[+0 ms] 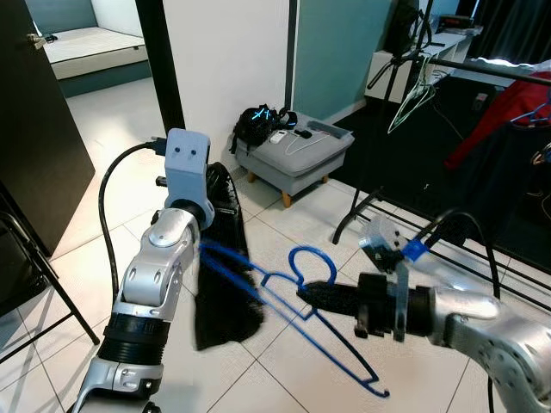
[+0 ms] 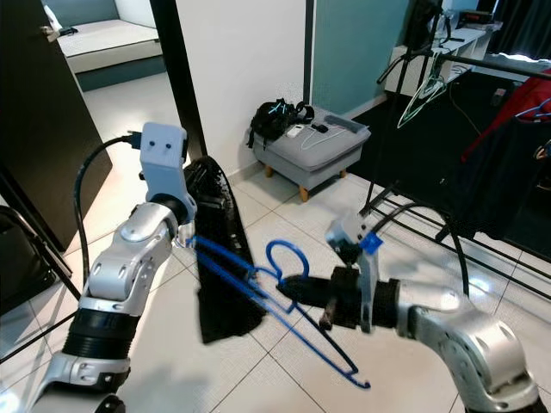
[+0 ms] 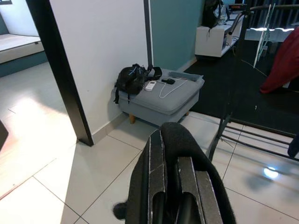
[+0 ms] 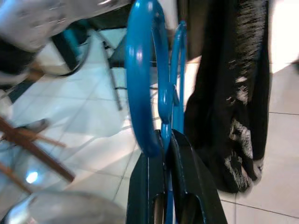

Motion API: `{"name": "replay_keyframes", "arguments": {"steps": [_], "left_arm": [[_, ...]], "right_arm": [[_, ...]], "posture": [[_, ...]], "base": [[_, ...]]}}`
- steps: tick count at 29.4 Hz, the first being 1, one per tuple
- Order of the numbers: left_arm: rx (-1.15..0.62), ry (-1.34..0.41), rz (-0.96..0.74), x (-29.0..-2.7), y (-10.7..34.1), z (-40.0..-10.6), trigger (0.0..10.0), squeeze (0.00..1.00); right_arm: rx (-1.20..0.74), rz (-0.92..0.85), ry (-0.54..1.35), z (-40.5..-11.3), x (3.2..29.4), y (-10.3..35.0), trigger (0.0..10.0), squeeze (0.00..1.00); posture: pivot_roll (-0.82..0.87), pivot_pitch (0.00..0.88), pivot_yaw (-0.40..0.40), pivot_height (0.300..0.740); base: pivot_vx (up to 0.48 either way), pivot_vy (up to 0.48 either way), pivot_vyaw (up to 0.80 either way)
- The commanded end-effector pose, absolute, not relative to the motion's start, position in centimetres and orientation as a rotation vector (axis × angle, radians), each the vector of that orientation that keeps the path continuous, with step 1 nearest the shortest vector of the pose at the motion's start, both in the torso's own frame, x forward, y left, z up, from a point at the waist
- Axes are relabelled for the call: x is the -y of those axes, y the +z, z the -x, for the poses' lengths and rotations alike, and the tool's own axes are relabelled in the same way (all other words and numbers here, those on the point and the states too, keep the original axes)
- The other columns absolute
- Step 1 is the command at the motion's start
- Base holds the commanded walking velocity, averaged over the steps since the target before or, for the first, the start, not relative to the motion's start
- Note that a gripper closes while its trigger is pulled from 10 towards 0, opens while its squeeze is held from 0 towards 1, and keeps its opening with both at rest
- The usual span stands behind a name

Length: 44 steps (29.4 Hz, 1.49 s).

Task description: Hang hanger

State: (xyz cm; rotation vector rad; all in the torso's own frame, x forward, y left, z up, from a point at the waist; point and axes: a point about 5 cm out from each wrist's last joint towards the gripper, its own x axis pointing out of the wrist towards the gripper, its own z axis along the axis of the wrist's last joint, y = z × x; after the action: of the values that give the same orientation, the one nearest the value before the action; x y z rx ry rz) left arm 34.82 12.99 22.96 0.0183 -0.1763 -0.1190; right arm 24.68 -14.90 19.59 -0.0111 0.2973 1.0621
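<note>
A blue plastic hanger (image 4: 140,70) is held low over the tiled floor, roughly upright with its hook up. My right gripper (image 1: 306,295) is shut on the hanger's neck just under the hook, coming in from the right. The hanger's far end reaches toward my left wrist. A black garment (image 1: 225,284) hangs from my left gripper (image 3: 170,147) down, clear of the floor. Its cloth drapes over the closed fingers (image 3: 156,168). The clothes rack (image 1: 504,70) stands at the far right, well away from both grippers.
On the rack hang a white hanger (image 1: 413,96) and a red garment (image 1: 508,112); its black base bar (image 1: 366,205) rests on the floor. A grey ottoman (image 1: 301,159) holding a black bag (image 1: 258,125) stands by the wall. A black chair frame (image 1: 34,258) is at the left.
</note>
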Motion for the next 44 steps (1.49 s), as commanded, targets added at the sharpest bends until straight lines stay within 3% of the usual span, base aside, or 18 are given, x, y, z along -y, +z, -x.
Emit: {"name": "replay_keyframes", "arguments": {"steps": [1, 12, 17, 29, 44], "left_arm": [[0.214, -0.111, -0.018, -13.1, 23.9, -34.6, 10.0, 0.00], [0.208, -0.110, -0.015, -13.1, 23.7, -34.6, 10.0, 0.00], [0.208, -0.118, -0.009, -12.9, 23.7, -34.6, 10.0, 0.00], [0.213, -0.131, -0.012, -12.6, 23.9, -34.6, 10.0, 0.00], [0.204, -0.132, -0.011, -12.5, 23.5, -34.5, 10.0, 0.00]], "right_arm": [[-0.277, 0.027, 1.033, -25.0, 15.1, 19.9, 10.0, 0.00], [-0.350, 0.031, 1.136, -22.1, 17.8, 20.6, 10.0, 0.00], [-0.352, 0.042, 1.077, -22.2, 19.0, 20.7, 10.0, 0.00], [-0.332, 0.062, 1.018, -23.7, 18.1, 20.0, 10.0, 0.00], [-0.371, 0.065, 1.073, -22.8, 18.2, 20.2, 10.0, 0.00]], "posture": [[-0.02, 0.011, 0.033, 0.735], [-0.03, 0.018, 0.033, 0.735], [-0.03, 0.015, 0.038, 0.735], [-0.02, 0.005, 0.034, 0.735], [-0.03, 0.016, 0.033, 0.735]], "base": [[0.000, 0.000, 0.00], [0.000, 0.000, 0.00], [0.000, 0.000, 0.00], [0.000, 0.000, 0.00], [0.000, 0.000, 0.00]]}}
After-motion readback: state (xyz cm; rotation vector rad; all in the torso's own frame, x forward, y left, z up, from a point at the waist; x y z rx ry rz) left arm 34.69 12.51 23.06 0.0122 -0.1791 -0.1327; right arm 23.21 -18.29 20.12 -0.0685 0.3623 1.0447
